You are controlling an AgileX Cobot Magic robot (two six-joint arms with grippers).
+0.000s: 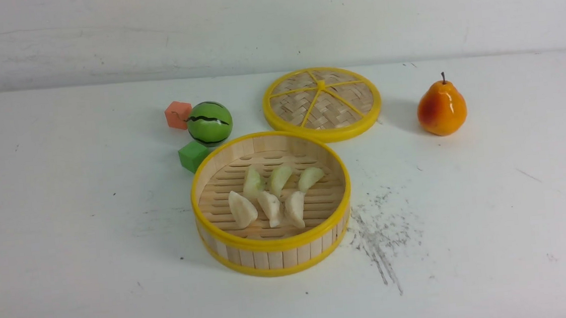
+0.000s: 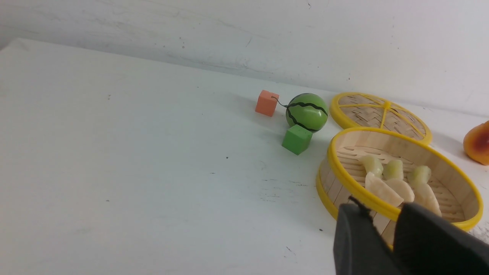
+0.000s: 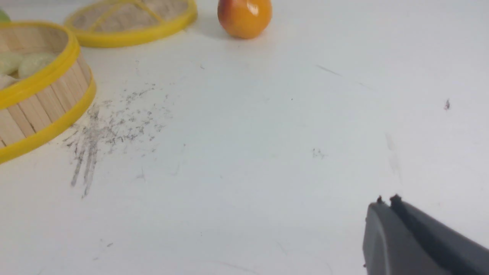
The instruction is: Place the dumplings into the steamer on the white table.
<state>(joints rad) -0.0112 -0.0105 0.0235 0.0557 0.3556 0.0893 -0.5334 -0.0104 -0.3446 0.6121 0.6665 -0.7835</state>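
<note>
No text, label, brand, number or sign can be read in any view.

Front view high, wrist views low, sharing steamer (image 1: 274, 240)
</note>
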